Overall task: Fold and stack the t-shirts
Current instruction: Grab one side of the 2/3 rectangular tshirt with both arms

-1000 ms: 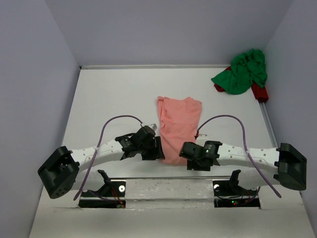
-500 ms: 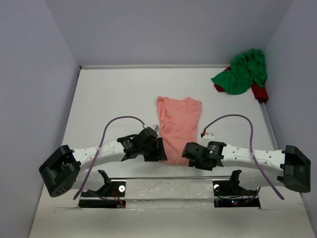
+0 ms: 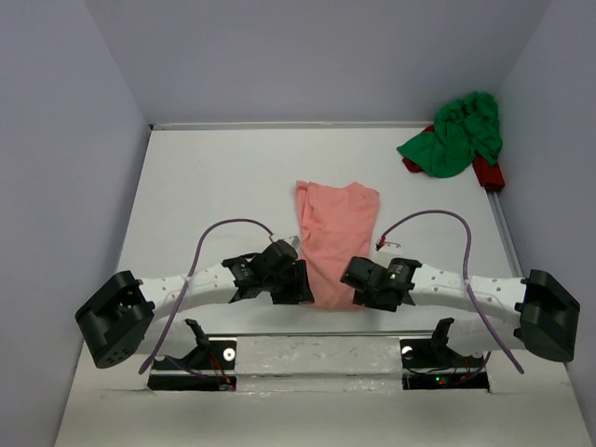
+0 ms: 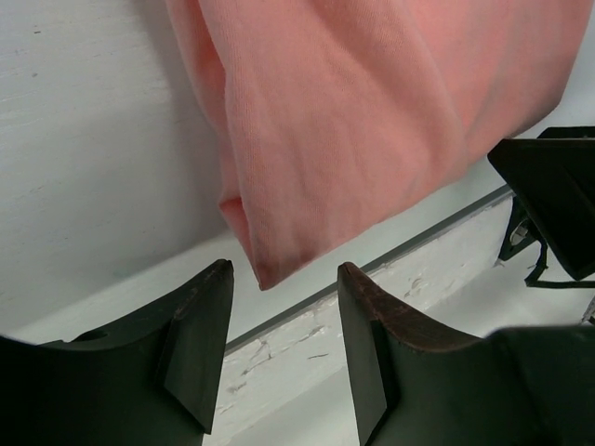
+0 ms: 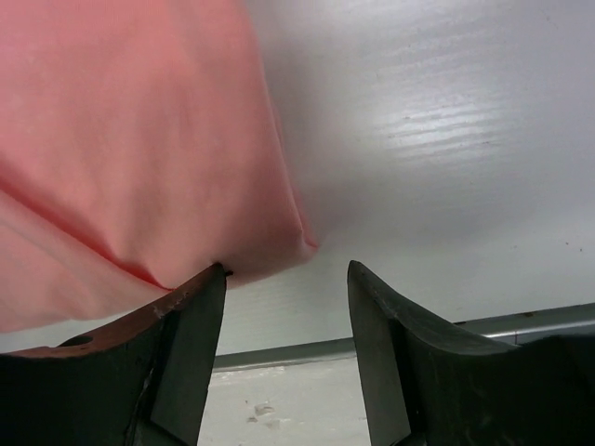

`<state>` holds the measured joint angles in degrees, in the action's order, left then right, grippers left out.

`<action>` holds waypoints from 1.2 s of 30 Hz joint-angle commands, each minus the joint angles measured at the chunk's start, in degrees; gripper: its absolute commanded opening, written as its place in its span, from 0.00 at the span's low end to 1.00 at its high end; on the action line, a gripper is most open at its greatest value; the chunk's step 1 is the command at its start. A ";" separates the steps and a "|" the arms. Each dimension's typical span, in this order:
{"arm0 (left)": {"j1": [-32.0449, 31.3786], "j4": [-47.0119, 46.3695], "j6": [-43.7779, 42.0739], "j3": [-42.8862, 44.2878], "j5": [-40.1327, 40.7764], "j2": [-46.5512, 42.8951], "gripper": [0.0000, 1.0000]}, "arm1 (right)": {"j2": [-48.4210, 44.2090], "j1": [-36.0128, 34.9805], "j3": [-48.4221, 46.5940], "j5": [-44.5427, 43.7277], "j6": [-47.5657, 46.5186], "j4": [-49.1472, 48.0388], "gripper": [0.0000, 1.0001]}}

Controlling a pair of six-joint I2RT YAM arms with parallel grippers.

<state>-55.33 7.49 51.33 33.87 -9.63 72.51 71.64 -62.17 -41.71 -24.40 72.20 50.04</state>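
White surface (image 3: 214,186) between pale walls, bearing the salmon pink t-shirt (image 3: 335,237) as a narrow strip at the middle, near hem toward the arms; bright green t-shirt (image 3: 456,135) crumpled at the far right corner. Both released and empty: left gripper (image 4: 284,279) and right gripper (image 5: 288,274), poised at the near corners. Lower until one finger slips under the cloth, pinch every layer, then lift both corners evenly and fold away.
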 commanded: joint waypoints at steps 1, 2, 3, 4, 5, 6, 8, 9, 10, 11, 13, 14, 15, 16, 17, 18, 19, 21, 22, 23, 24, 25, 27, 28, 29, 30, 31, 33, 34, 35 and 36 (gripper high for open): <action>-0.30 -1.51 0.08 0.06 -0.04 0.26 0.57 | -3.08 3.19 1.72 -0.48 -3.73 -4.86 0.59; -0.30 -1.68 0.08 0.06 -0.13 0.35 0.57 | -3.43 3.20 2.16 -0.12 -4.00 -5.39 0.59; -0.30 -1.69 0.08 0.06 -0.21 0.35 0.56 | -3.69 3.81 2.69 -0.03 -4.00 -5.57 0.57; -0.30 -1.77 0.08 0.06 -0.22 0.26 0.56 | -3.61 3.81 2.86 0.06 -3.91 -5.66 0.56; -0.30 -1.77 0.00 0.06 -0.22 0.35 0.55 | -3.35 3.81 2.95 0.14 -3.48 -5.48 0.55; -0.30 -1.77 0.00 -0.03 -0.22 0.26 0.54 | -3.00 3.81 2.95 0.23 -3.21 -5.39 0.53; -0.30 -1.86 -0.18 0.06 -0.22 0.44 0.52 | -1.68 3.81 2.60 0.93 -2.60 -5.48 0.51; -0.30 -1.86 -0.09 0.06 -0.22 0.35 0.51 | -1.07 3.81 2.43 1.20 -2.42 -5.39 0.49; -0.30 -1.95 -0.09 0.06 -0.30 0.52 0.51 | -0.54 3.81 2.08 1.46 -2.42 -5.57 0.48; -0.30 -2.04 -0.09 0.06 -0.30 0.61 0.49 | 0.42 3.81 1.90 1.46 -2.25 -5.57 0.48; -0.30 -2.21 -0.27 0.06 -0.48 0.61 0.47 | 0.87 3.81 1.90 1.64 -2.07 -5.74 0.45; -0.30 -2.21 -0.27 -0.03 -0.39 0.79 0.46 | 0.96 3.81 2.33 2.16 -2.07 -6.53 0.44; -0.39 -2.39 -0.27 -0.20 -0.39 0.79 0.43 | 1.05 3.81 2.60 2.60 -1.98 -7.41 0.41; -0.39 -2.56 -0.27 -0.29 -0.48 0.88 0.42 | 1.05 3.81 2.86 2.69 -1.98 -7.76 0.40; -0.30 -2.65 -0.18 -0.38 -0.57 0.88 0.42 | 1.05 3.81 3.13 2.78 -1.89 -7.94 0.40; -0.39 -2.83 -0.18 -0.47 -0.83 0.88 0.41 | 1.05 3.81 3.30 2.78 -1.63 -7.94 0.39; -0.30 -3.09 -0.18 -0.56 -0.83 0.97 0.40 | 0.96 3.81 3.39 2.78 -1.63 -7.94 0.39; -0.30 -3.27 -0.27 -0.64 -1.09 1.23 0.37 | 0.96 3.81 3.39 2.70 -1.28 -7.68 0.39; -0.30 -3.27 -0.44 -0.56 -1.09 1.40 0.37 | 0.61 3.81 3.48 2.52 -1.19 -7.68 0.39; -0.30 -3.27 -0.53 -0.47 -1.18 1.49 0.36 | 0.52 3.81 3.48 2.52 -1.19 -7.77 0.39; -0.30 -3.27 -0.62 -0.47 -1.18 1.58 0.35 | 0.44 3.81 3.57 2.43 -1.01 -7.68 0.39; -0.30 -3.27 -0.71 -0.29 -1.27 1.84 0.35 | 0.35 3.81 3.74 2.43 -0.84 -7.68 0.39; -0.30 -3.36 -0.88 -0.29 -1.36 2.02 0.33 | 0.44 3.81 4.01 2.52 -0.31 -7.68 0.39; -0.30 -3.36 -0.88 -0.29 -1.36 2.19 0.31 | 0.52 3.81 4.18 2.61 0.04 -7.68 0.39; -0.30 -3.36 -0.97 -0.29 -1.36 2.28 0.30 | 0.52 3.81 4.36 2.69 0.22 -7.59 0.39; -0.30 -3.36 -0.97 -0.47 -1.36 2.37 0.27 | 0.52 3.81 4.45 2.69 0.74 -7.50 0.38; -0.30 -3.53 -0.97 -0.47 -1.45 2.55 0.26 | 0.61 3.29 4.45 2.69 1.18 -7.50 0.38; -0.39 -3.79 -0.88 -0.64 -1.53 2.90 0.24 | 1.22 1.80 4.62 2.78 2.85 -7.59 0.37; -0.30 -3.88 -0.88 -0.64 -1.62 2.90 0.24 | 1.75 1.18 4.62 2.78 3.46 -7.59 0.36; -0.30 -4.06 -0.97 -0.73 -1.80 2.99 0.22 | 2.19 0.57 4.28 2.87 4.60 -7.50 0.36; -0.30 -4.06 -0.97 -0.73 -1.80 3.16 0.20 | 2.98 -0.83 4.01 2.78 5.40 -7.24 0.36</action>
<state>-55.40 5.32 51.09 33.76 -10.50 75.33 73.01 -60.05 -37.54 -20.95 73.12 43.07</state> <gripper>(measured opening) 0.238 0.365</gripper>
